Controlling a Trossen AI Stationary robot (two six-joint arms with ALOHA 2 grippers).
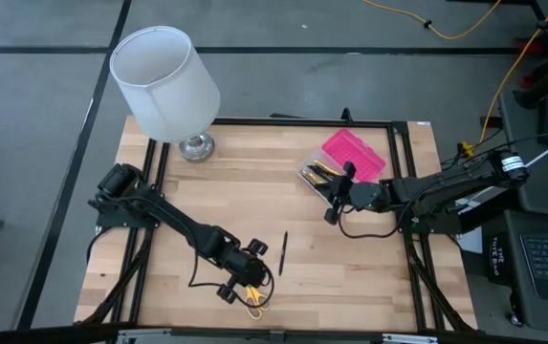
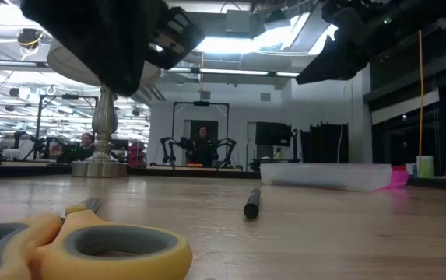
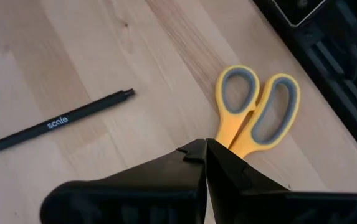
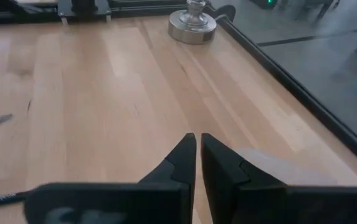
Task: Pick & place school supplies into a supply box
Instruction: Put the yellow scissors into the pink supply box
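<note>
The yellow-handled scissors (image 1: 255, 299) (image 3: 256, 109) (image 2: 90, 249) lie flat near the table's near edge. Their blades run under my left gripper (image 3: 204, 149) (image 1: 240, 272), which hovers shut above them. A black pen (image 1: 282, 253) (image 3: 57, 121) (image 2: 251, 204) lies on the wood just right of that gripper. The supply box stands open at the far right: a clear base (image 1: 317, 174) (image 2: 324, 175) holding several pens, with the pink lid (image 1: 353, 155) (image 2: 398, 179) lying behind it. My right gripper (image 1: 334, 203) (image 4: 197, 152) is shut, in the air beside the base.
A white lamp shade (image 1: 164, 81) on a silver foot (image 1: 195, 146) (image 2: 102, 167) (image 4: 192, 28) stands at the far left corner. A black frame rail (image 1: 403, 191) borders the table. Bare wood (image 1: 245, 191) lies between the lamp, the box and the pen.
</note>
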